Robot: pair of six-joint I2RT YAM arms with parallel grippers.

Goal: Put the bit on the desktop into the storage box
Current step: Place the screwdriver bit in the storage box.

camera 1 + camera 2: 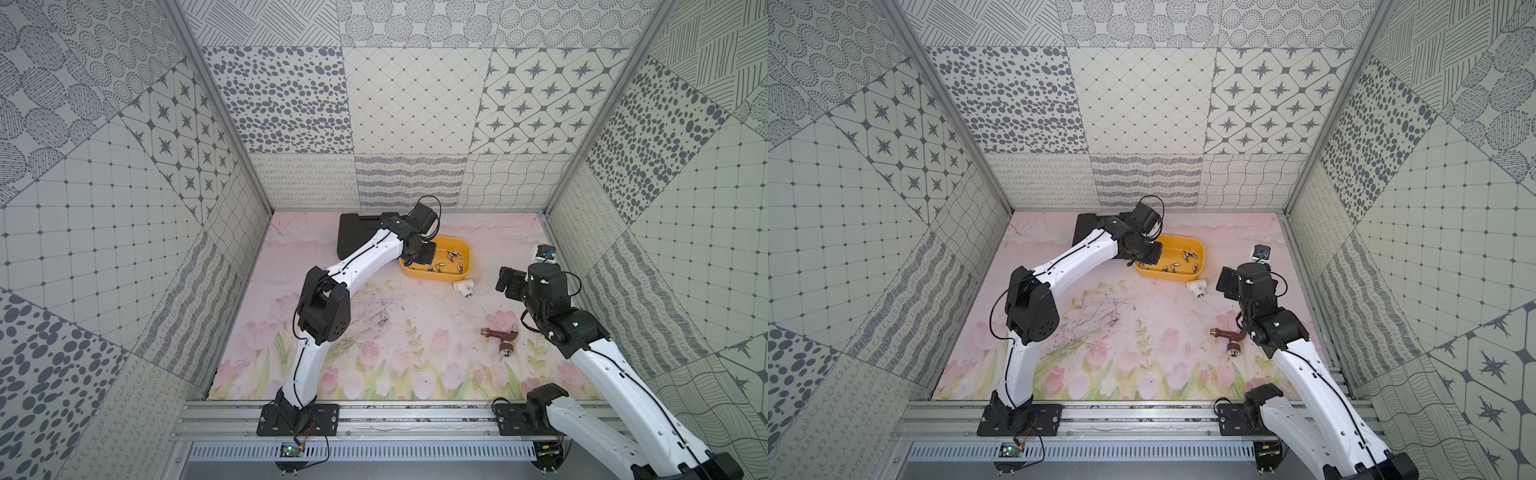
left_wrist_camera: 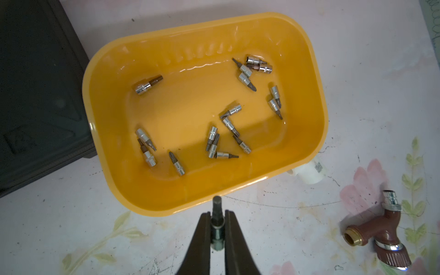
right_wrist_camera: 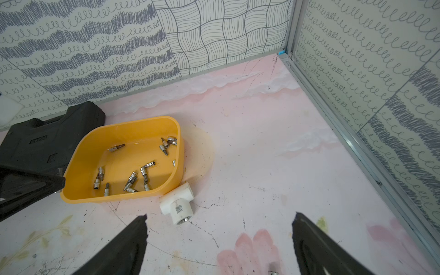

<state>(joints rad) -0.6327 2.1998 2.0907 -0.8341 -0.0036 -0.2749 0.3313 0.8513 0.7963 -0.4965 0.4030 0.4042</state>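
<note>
Bit | pinched in left gripper | seemingly over storage box rim

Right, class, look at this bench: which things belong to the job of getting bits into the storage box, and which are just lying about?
Belong to the job:
- storage box
- bits already lying in it
- bit gripped at its rim

Just lying about:
- black tool case
- white pipe tee
- brown tap

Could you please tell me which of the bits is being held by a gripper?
The bit clamped in the left gripper, dark tip toward the storage box; other bits lie loose inside it.
</note>
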